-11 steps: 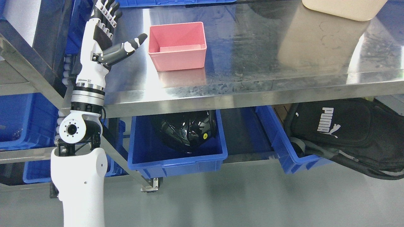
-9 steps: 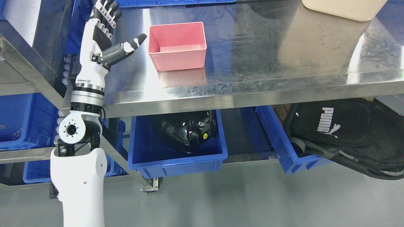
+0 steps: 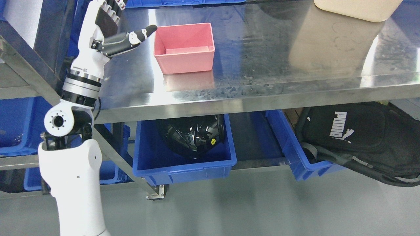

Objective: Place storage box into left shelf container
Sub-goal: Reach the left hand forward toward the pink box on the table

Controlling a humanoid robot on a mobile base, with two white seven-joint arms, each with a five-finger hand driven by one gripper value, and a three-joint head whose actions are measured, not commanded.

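An empty pink storage box (image 3: 184, 47) stands upright on the steel table top (image 3: 262, 65), left of the middle. My left hand (image 3: 113, 28) is raised just left of the box, open, holding nothing. Its thumb (image 3: 141, 32) points at the box's upper left corner and comes very close to the rim; whether it touches cannot be told. The four fingers reach up past the top edge of the picture. The left forearm (image 3: 73, 170) rises from the bottom left. The right arm is out of view.
Blue bins (image 3: 13, 124) sit on a steel rack at the left. Under the table a blue bin (image 3: 183, 160) holds a black helmet (image 3: 193, 132), and a second blue bin (image 3: 295, 150) sits beside a black bag (image 3: 361, 137). A beige container (image 3: 357, 8) stands at the table's far right.
My left arm has shifted left and leaned, and the hand has risen higher and farther onto the table. The thumb tip is now nearer the pink box's corner. The box has not moved.
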